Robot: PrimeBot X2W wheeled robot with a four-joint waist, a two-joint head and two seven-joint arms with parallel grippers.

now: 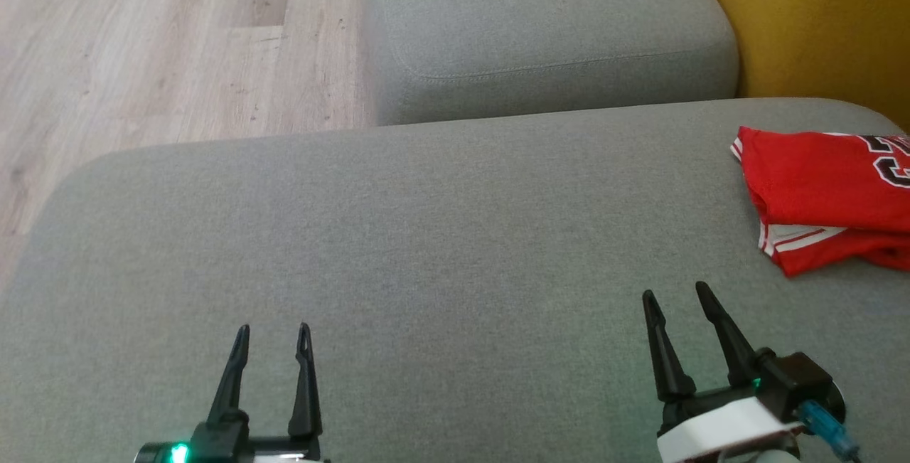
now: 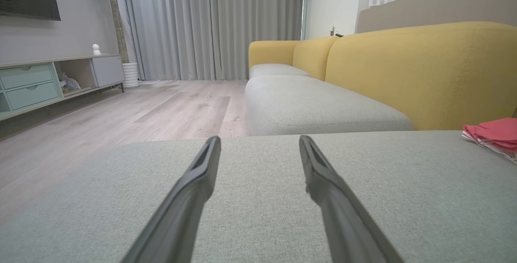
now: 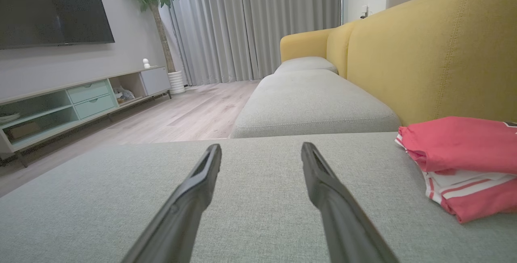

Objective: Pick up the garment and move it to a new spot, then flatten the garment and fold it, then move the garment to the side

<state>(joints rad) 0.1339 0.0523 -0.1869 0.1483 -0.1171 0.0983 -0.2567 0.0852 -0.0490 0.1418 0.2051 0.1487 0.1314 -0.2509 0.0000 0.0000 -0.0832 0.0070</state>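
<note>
The folded red jersey (image 1: 817, 200) lies ahead and right of the right gripper (image 1: 675, 294), far from the left gripper (image 1: 274, 328) (both spread wide, empty), so the right arm is nearer.

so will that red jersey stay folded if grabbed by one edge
Probably not: the red jersey is thin cloth lying in soft, loose folds, so its layers would likely fall open. It looks light, and may drag rather than slide on the woven grey cushion.
</note>
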